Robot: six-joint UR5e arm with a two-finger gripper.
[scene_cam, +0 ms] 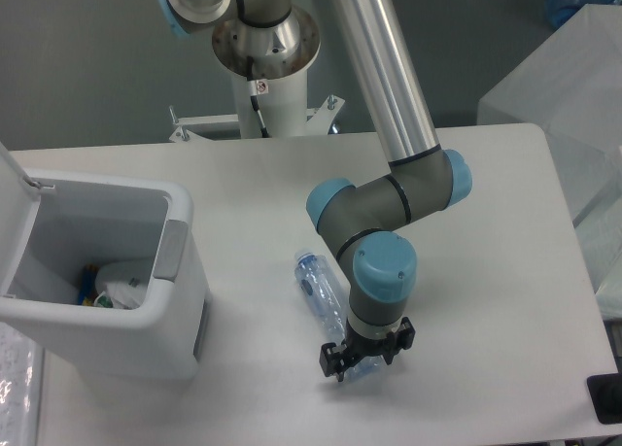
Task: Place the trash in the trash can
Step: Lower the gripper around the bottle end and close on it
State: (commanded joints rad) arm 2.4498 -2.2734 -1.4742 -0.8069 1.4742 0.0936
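Pale grey table (486,271) under everything, dark grey wall behind, white arm pedestal (267,86) at the rear edge. Far to the left of the gripper, near the table's left edge: white boxy trash can (146,329), hinged lid (15,213) swung up and back, grey panel (172,250) on the side facing the arm, mouth open. Down inside that bin, well apart from the gripper: small crumpled white wrapper (121,289) with a bit of coloured print beside it. Just left of and above the gripper: clear bluish crushed plastic bottle (319,289), flat on the table, slanting from upper left down toward lower right, lower end running in under the tool. At the bottom of the arm: black two-finger gripper (365,356), pointed straight down, tips at the table, set across the bottle's lower end, fingers (330,360) on either side with bluish plastic between them; whether clamped tight or merely straddling, cannot tell. Directly above the tool: stacked grey wrist joints with blue caps, folded in a tight bend. Up and to the right of the tool: elbow joint, blue cap facing right. From there, silver tube (384,67) rising steeply toward the top, leaning left to the shoulder over the pedestal.
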